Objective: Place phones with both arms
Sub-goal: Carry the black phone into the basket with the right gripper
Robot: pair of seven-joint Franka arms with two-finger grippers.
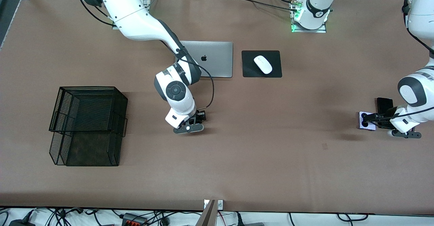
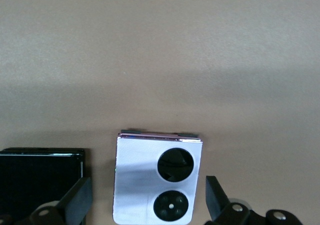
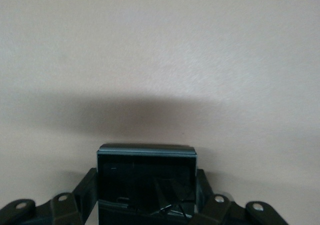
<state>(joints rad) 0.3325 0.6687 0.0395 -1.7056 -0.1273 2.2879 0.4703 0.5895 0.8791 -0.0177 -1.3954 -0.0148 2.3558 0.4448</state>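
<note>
Table (image 1: 237,171): brown, carrying all items listed.

Lilac phone (image 2: 157,177): small, squarish, two black circles on its face. Lies flat at the left arm's end of the table. The left gripper (image 1: 368,120) is down over it with fingers spread wide, one on each side and clear of its edges; nothing is held. The fingers (image 2: 77,201) bracket the phone across its shorter width, so closing looks like the next call.

Small black phone (image 1: 385,104): flat on the table just beside the lilac one, farther from the front camera, partly under the left arm.

Second black phone (image 3: 146,182): dark, glossy, sits between the fingers of the right gripper (image 1: 200,117), which is narrowed onto its two sides and holding it, low over bare table near the middle, nearer the front camera than the laptop. Whether it rests on the table or is just lifted cannot be told.

Wire basket (image 1: 88,124): black mesh, two tiers, at the right arm's end; the right arm is the nearer one to it.

Laptop (image 1: 212,63): silver, closed, Apple logo on the lid. Mouse (image 1: 263,64): white, on a black pad (image 1: 247,70). No other writing is legible.
</note>
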